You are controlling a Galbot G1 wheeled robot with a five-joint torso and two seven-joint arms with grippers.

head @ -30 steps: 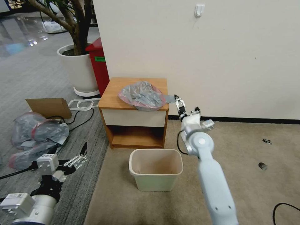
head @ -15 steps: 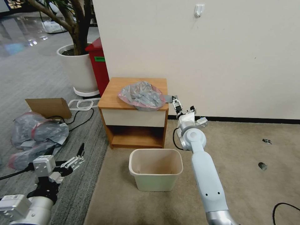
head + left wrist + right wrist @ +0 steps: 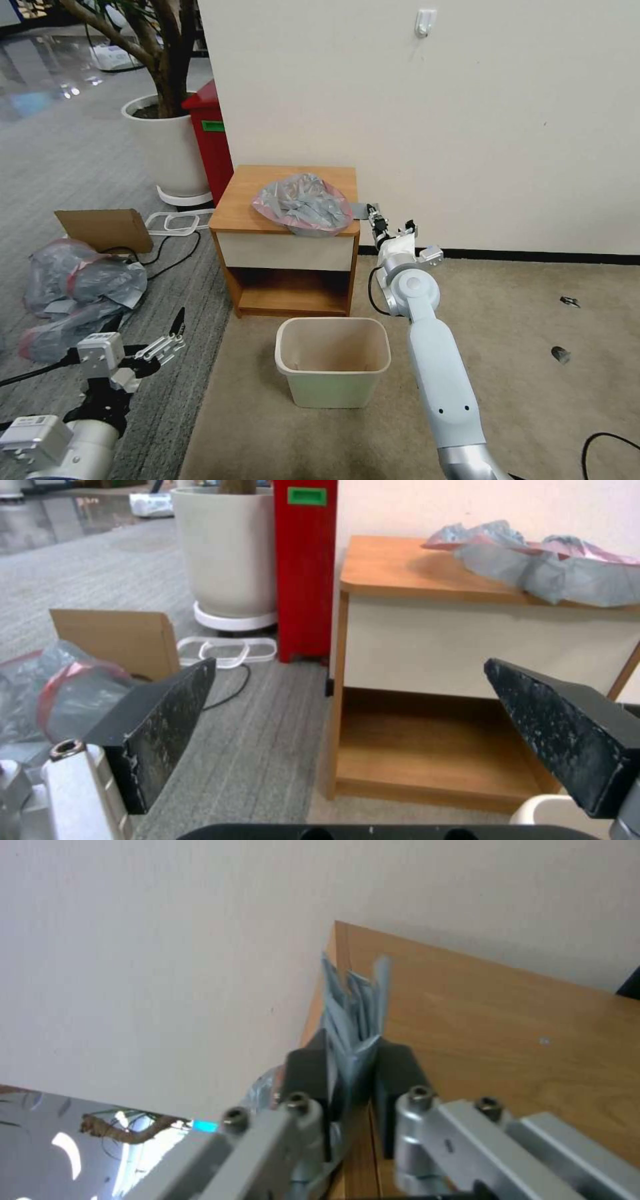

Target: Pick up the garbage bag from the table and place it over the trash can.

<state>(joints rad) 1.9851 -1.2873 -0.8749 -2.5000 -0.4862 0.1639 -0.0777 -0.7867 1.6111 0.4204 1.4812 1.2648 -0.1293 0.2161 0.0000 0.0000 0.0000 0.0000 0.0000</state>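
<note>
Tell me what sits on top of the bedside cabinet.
The garbage bag lies crumpled on the bedside cabinet, one flap clamped by the right gripper. The wood beneath the bag is covered.

right arm: stretched forward, wrist raised | right hand [image 3: 375,217]: fingers [image 3: 393,1067] pinched on a grey plastic fold | left arm: low, near the body | left hand [image 3: 175,332]: fingers [image 3: 160,715] spread wide, holding nothing
</note>
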